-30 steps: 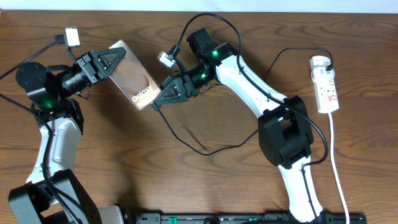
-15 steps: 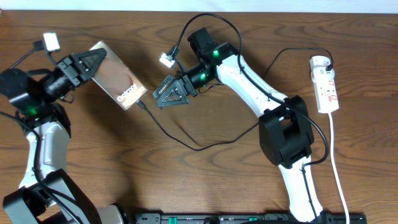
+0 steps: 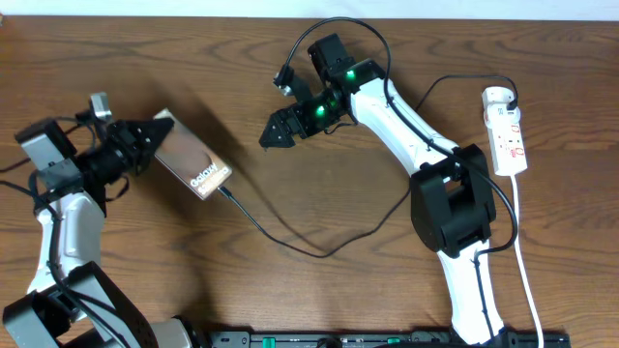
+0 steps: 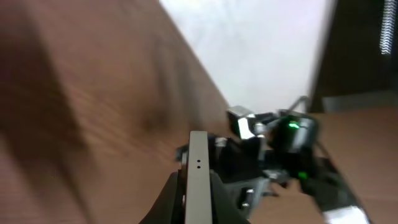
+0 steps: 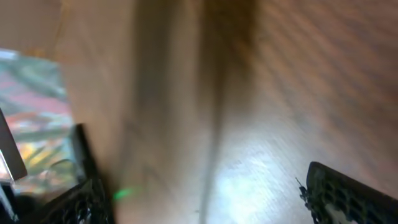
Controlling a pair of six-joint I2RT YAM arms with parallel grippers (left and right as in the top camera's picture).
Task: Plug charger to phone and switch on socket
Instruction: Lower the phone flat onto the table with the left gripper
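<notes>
Currently listed, largest first.

Table (image 3: 116,280): a wood-grain top, being used as the work surface beneath both grippers.

Socket (image 3: 510,140): a white strip, being left flat well off to the outer side of the right gripper (image 3: 271,135), behind its arm. Its switch is judged not yet pressed.

Phone (image 3: 191,157): being pinched edgewise by the left gripper (image 3: 153,141), apparently raised. Its free end is being lowered toward the table.

Charger (image 3: 319,251): a black cable being trailed slack from that free end, passing below the right gripper.

Adapter (image 3: 496,97): being carried at the strip's far end.

Plug tip (image 3: 223,189): touching the phone's end; full seating cannot be told.

Right gripper's fingers (image 5: 348,193): being held spread, with nothing between them.
</notes>
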